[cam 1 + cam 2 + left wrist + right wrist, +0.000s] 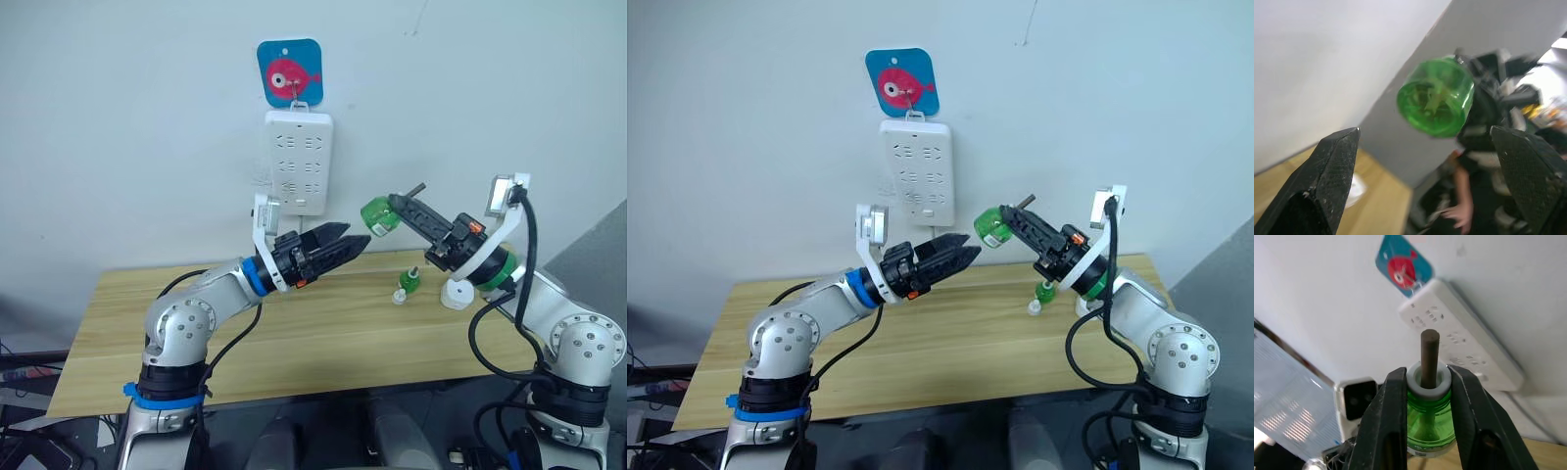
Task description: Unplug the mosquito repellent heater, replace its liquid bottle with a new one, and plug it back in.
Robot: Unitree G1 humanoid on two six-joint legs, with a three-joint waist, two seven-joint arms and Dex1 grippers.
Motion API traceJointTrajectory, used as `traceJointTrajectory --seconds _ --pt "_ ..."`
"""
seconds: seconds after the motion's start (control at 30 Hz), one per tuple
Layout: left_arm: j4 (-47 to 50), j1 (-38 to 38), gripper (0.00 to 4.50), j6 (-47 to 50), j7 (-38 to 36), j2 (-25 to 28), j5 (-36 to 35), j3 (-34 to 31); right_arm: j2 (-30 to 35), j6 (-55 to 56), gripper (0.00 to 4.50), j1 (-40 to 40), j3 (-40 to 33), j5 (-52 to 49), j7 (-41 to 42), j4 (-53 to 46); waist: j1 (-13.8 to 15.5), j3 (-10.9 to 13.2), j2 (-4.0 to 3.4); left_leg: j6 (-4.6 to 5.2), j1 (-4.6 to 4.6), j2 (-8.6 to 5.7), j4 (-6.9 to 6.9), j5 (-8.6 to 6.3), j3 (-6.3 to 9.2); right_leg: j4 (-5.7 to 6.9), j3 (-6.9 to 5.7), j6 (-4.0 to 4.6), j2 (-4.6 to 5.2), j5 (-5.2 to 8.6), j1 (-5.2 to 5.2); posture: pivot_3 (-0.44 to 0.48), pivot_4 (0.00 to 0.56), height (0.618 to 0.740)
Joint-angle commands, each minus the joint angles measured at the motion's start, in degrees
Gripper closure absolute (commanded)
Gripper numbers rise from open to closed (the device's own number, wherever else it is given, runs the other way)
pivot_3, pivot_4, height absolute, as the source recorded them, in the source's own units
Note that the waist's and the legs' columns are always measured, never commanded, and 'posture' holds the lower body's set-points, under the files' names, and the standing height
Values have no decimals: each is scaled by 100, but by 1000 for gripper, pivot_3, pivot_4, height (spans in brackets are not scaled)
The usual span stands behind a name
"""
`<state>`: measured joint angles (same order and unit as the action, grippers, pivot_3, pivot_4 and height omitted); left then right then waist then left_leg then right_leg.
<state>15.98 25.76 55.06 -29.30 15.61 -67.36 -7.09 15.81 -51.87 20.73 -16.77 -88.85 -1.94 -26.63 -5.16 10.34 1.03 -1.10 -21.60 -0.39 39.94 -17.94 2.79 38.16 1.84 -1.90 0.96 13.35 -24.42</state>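
Observation:
My right gripper (399, 207) is shut on the neck of a green liquid bottle (376, 217), held in the air and tilted, its dark wick (1429, 352) poking out past the fingers (1391, 416). My left gripper (356, 235) is open just left of the bottle, a small gap away. In the left wrist view the bottle's round base (1436, 97) faces the spread fingers (1332, 166). The white mosquito repellent heater (456, 294) stands on the table under my right arm, partly hidden. A second small green bottle (409, 282) stands beside it.
A white multi-socket power strip (299, 162) hangs on the wall under a blue fish hook (290, 71), behind both grippers. The wooden table (294, 328) stretches below. A small white cap (399, 297) lies by the small bottle. A person's hand (1460, 215) shows blurred low down.

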Motion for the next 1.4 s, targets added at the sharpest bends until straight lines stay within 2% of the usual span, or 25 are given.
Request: traceJointTrajectory --seconds 0.03,0.3,0.47,0.83,0.93,1.1,1.13,1.4 --pt "29 206 0 187 480 -119 -738 -227 17 448 3676 40 5 -923 -523 -159 -1 -30 -4 0 3 0 0 0 -2 2 2 0 -2 0 1 -153 83 730" --pt "-49 396 0 94 975 -399 -1135 -181 265 963 3676 45 311 -1796 -1029 -273 -5 -141 -13 1 16 0 -1 0 -23 -2 34 0 -44 0 9 -153 80 730" --pt "-48 457 0 -58 1182 -637 -1214 -151 415 1084 3676 -24 538 -1854 -1001 -325 0 -165 -16 1 18 3 -1 0 -28 -5 50 0 -55 0 10 -149 78 730" --pt "-183 500 0 -47 1236 -691 -1243 -62 628 1216 3676 -145 720 -1758 -741 -319 -3 -228 -16 2 18 4 -1 0 -33 -7 64 -1 -65 1 10 -156 72 730" --pt "-210 493 563 -53 1255 -727 -1236 -40 684 1229 3676 -135 748 -1750 -696 -302 -3 -251 -21 2 18 5 -1 -1 -32 -7 65 0 -67 1 10 -157 73 730" --pt "-214 486 2056 -41 1210 -737 -1274 7 738 1252 3676 -91 834 -1732 -716 -330 -3 -269 -21 2 20 4 -1 -1 -34 -8 67 -1 -69 1 12 -157 75 730" --pt "-220 490 2170 -50 1209 -740 -1274 9 732 1266 3676 -82 852 -1724 -732 -335 -3 -270 -21 2 21 4 -1 -1 -35 -7 68 0 -70 1 12 -157 73 730" --pt "-189 452 2170 -42 1232 -733 -1379 38 723 1407 3676 -33 1024 -1685 -828 -442 -3 -272 -21 2 21 5 -1 -1 -35 -8 70 0 -71 1 12 -157 72 730"
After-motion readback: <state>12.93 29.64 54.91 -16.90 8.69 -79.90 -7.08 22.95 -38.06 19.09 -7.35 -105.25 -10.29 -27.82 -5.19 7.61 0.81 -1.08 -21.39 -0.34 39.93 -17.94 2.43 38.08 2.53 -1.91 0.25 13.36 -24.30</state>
